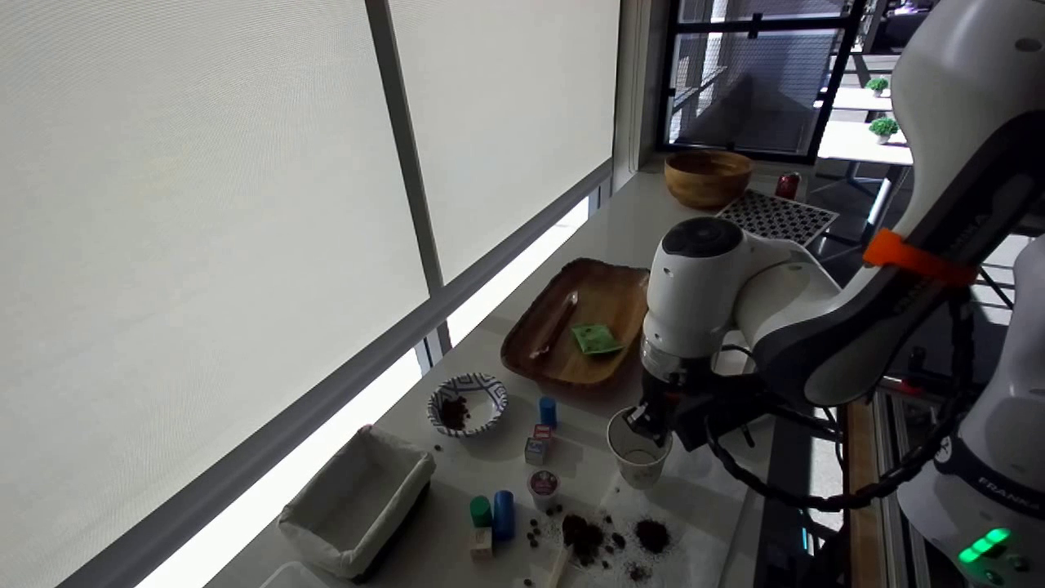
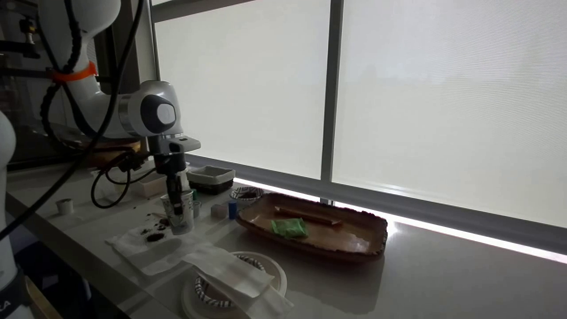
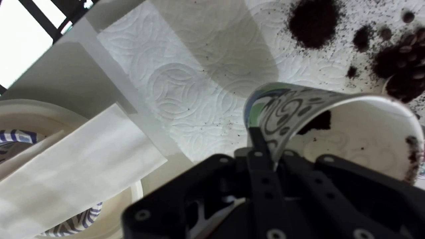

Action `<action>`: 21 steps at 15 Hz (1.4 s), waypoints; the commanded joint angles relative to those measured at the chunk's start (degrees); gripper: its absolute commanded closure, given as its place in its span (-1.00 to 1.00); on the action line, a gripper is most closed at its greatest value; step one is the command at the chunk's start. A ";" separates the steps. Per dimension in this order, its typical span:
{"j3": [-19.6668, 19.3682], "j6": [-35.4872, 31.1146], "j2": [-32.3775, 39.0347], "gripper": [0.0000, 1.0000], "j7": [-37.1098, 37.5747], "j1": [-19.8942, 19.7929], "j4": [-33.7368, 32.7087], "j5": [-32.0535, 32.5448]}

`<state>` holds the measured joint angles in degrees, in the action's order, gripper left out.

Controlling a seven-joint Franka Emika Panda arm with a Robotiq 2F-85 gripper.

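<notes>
Pinching the paper cup [image 3: 345, 134] by its wall in the gripper [image 3: 275, 152], prob too wide to grab around. Wrist view: poking toward 2-3 o'clock, with dark grounds [image 3: 313, 23] at 12.

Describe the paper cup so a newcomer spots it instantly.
Start at the large brown tray on the counter. Near it, the black gripper pinches the paper cup by the rim. Larger than the nearby lidded pod, it carries dark printed swirls outside.

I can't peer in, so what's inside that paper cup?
Coffee-like grounds cling inside the patterned paper cup; I can't identify one black patch. The gripper hides part of the inside.
</notes>
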<state>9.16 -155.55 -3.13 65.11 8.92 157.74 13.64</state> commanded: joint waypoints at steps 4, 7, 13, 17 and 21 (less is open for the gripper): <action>0.11 -2.44 2.09 0.99 -0.77 -0.77 -0.35 -4.45; -0.12 -3.22 3.28 0.99 -1.83 -0.76 -0.36 -6.63; -0.82 -4.72 5.39 0.46 -2.91 -0.81 -0.36 -9.37; -1.88 -5.06 4.54 0.00 -0.21 -0.76 -0.38 -7.04; -2.30 -2.95 -0.10 -0.58 4.77 -0.74 1.24 -2.17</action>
<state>7.13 -159.48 0.90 65.46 8.07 156.97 7.60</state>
